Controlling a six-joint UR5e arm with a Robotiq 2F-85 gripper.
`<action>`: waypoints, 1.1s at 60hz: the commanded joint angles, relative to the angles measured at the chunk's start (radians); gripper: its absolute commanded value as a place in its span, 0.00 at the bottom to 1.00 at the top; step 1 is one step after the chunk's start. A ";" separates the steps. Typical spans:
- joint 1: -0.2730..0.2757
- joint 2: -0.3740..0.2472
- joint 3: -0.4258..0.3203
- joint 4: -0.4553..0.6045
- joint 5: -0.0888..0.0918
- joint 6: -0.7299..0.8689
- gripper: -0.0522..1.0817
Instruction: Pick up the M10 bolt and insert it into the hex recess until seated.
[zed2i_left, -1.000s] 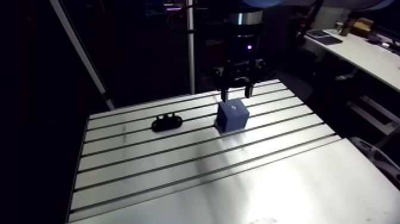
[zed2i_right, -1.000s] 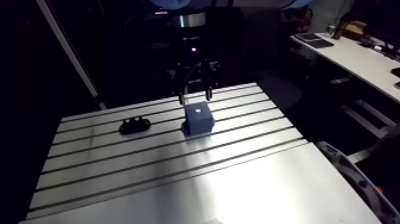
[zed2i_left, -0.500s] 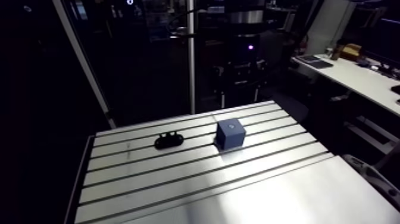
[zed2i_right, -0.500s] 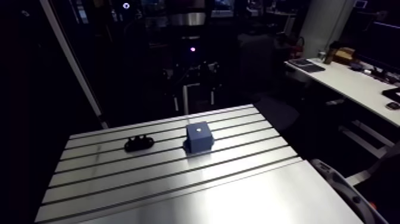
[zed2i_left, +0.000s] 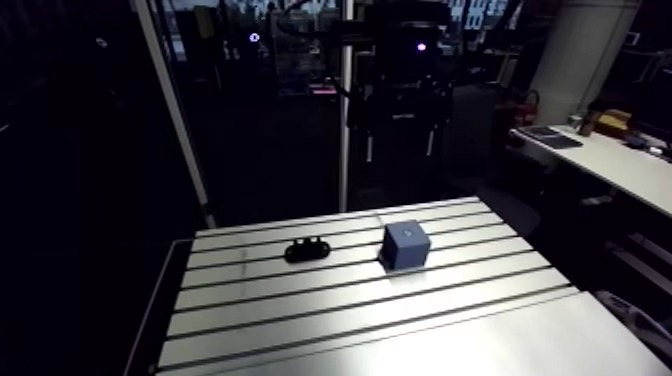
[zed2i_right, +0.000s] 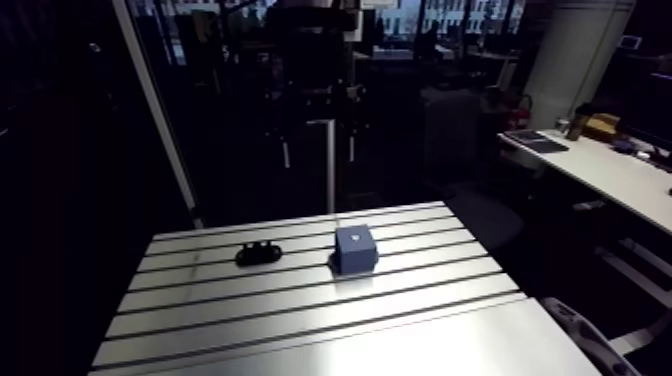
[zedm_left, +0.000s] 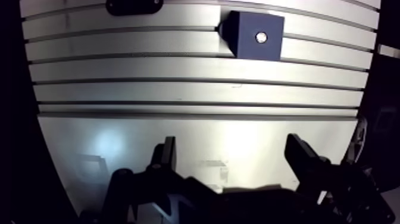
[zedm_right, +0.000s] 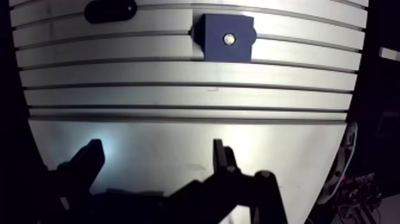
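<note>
A blue cube block (zed2i_left: 406, 245) stands on the slotted table (zed2i_left: 330, 310). A small bright metal bolt head (zedm_left: 260, 37) shows in the middle of its top face. My gripper (zedm_left: 232, 149) hangs high above the table's far edge, well clear of the block, and appears small and dark in the arm view (zed2i_left: 400, 148). In the wrist view its two fingers (zedm_left: 168, 150) stand wide apart with nothing between them. The block lies far ahead of the fingers.
A low black holder with rounded lobes (zed2i_left: 306, 248) lies on the table beside the block, a short gap away. A vertical metal post (zed2i_left: 346, 110) rises behind the table's far edge. The table's near part is smooth plate without slots.
My gripper has risen from just over the block's top to high above the table. The arm camera lifted with it, so the whole scene has shifted. Block and holder stay put.
</note>
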 joint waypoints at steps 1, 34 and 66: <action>0.067 -0.056 -0.069 0.091 0.020 0.047 0.06; 0.090 -0.120 -0.042 0.072 0.017 0.046 0.06; 0.122 -0.125 -0.061 0.075 0.043 0.050 0.06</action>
